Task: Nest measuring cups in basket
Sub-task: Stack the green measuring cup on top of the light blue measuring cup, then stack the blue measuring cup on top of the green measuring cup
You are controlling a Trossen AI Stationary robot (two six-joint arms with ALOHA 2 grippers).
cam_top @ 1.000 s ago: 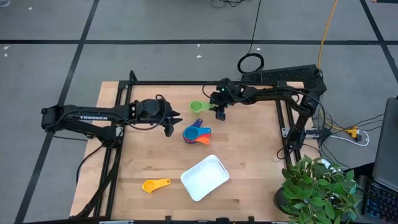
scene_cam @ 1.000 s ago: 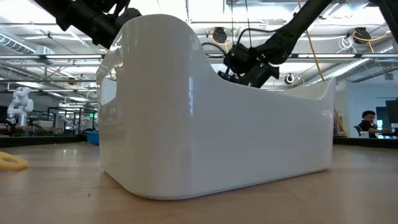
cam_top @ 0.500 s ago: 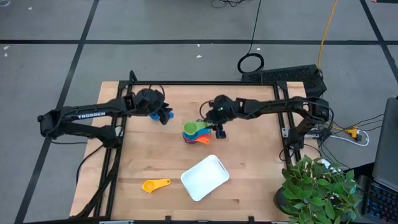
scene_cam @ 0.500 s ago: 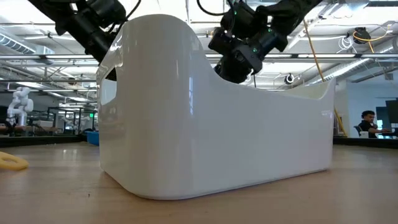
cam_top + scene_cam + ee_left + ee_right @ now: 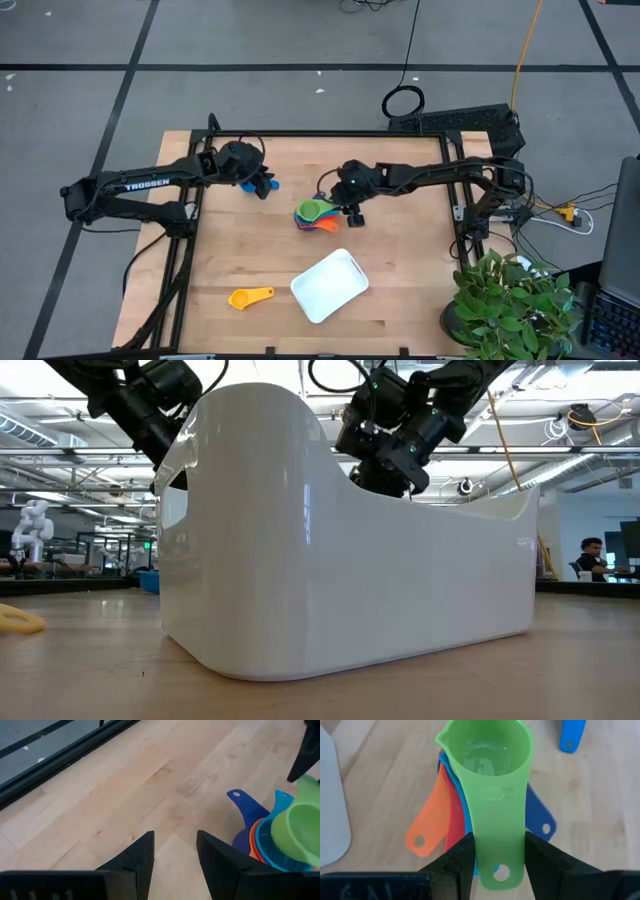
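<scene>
The green cup (image 5: pixel 490 780) is being gripped by its handle in the right claw (image 5: pixel 495 852), above the stacked cups (image 5: pixel 318 218). The left claw (image 5: pixel 175 852) is being held open over the table (image 5: pixel 400 290), at a blue cup (image 5: pixel 262 184).

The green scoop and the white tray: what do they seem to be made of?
Green measuring cup, held by its handle in the right gripper: apparently smooth moulded plastic, one even colour, soft sheen in the bowl. White basket: likely glossy plastic, its rounded walls reflecting the ceiling lights. Table: pale wood, with visible grain and plank seams.
</scene>
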